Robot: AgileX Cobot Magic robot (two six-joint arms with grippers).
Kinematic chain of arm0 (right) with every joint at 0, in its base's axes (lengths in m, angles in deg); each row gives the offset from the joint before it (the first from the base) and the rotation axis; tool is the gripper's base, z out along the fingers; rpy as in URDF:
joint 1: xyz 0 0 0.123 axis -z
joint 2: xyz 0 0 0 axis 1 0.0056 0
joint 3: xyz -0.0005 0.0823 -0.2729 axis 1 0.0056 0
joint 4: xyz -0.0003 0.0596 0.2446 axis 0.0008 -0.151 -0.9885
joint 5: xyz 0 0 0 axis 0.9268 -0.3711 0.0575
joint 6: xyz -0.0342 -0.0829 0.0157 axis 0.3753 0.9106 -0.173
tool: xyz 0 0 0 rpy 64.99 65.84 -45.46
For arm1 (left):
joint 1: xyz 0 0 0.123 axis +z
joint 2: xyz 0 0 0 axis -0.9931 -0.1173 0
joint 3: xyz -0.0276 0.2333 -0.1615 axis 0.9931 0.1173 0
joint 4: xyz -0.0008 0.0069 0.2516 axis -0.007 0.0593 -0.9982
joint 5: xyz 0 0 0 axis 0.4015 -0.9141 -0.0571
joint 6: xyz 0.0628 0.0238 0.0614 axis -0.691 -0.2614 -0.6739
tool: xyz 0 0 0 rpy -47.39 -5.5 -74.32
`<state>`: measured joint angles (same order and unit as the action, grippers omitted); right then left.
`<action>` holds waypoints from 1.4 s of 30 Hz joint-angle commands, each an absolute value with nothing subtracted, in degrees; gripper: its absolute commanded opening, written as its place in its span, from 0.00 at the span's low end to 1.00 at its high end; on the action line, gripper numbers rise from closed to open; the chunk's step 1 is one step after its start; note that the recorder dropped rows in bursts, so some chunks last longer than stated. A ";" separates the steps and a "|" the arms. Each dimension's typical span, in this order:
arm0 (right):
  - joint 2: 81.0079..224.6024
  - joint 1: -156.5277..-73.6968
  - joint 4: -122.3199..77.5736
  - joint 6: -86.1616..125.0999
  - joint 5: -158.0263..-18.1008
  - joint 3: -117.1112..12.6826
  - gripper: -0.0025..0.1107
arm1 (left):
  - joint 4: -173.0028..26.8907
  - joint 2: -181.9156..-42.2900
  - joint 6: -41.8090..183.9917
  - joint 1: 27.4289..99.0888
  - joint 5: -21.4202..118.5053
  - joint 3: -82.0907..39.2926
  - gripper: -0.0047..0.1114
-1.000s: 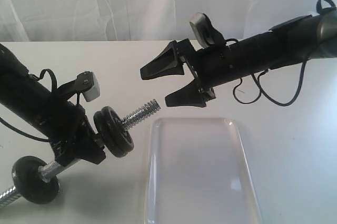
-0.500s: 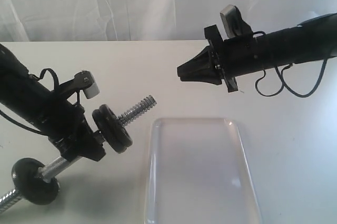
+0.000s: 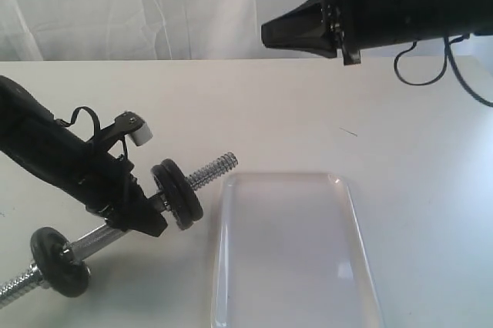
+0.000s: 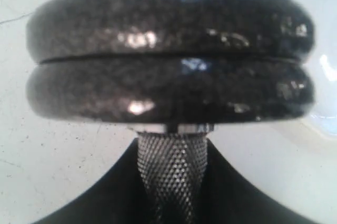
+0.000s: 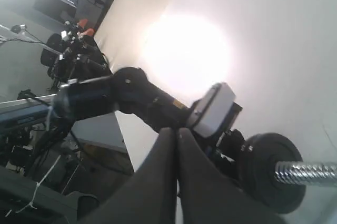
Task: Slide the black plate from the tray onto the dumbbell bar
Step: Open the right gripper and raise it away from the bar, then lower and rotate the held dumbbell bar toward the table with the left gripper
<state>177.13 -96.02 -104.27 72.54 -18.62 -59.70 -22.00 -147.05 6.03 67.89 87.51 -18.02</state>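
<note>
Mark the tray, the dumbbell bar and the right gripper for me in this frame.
tray point(image 3: 286, 255), exterior view, its bare floor.
dumbbell bar point(image 3: 213, 169), exterior view, threaded end nearest the tray.
right gripper point(image 3: 267, 34), exterior view, tip of its shut fingers.

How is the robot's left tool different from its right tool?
The left tool is low, near the table, while the right tool is high in the air. The left tool grips the dumbbell bar, but the right tool holds nothing. The right tool's tips are pressed together, while the left tool's sit apart around the dumbbell bar. Both tools are black.
</note>
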 commanded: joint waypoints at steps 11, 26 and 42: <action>164.21 -102.09 -104.28 71.91 -18.10 -59.88 0.02 | -16.90 -147.03 7.87 67.71 91.82 -19.37 0.04; 161.77 -107.44 -103.54 71.91 -18.10 -59.88 0.02 | -18.94 -147.03 7.87 67.71 92.18 -19.37 0.04; 161.77 -107.40 -103.44 71.91 -18.10 -59.88 0.02 | -23.33 -147.03 8.82 67.71 91.71 -19.37 0.35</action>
<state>162.30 -107.29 -103.63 71.94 -18.41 -59.70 -24.28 -149.19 8.29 67.89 86.83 -18.52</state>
